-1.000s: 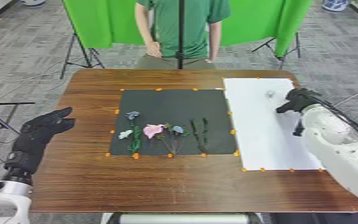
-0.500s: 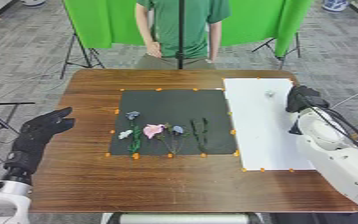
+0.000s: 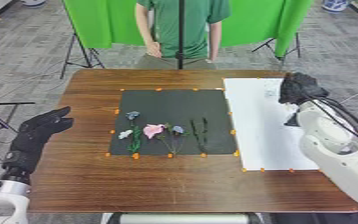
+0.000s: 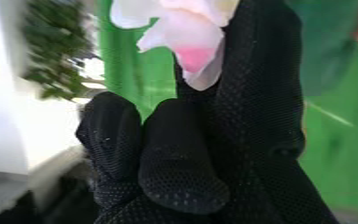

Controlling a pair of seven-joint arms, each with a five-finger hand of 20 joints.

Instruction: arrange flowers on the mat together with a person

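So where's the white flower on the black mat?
In the head view, the white flower lies near the left edge of the black mat, below a blue flower, left of the pink flower.

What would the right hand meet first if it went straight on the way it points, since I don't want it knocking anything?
Probably the green cloth or its stand, beyond the far edge of the table: the right hand points that way. Its height is unclear.
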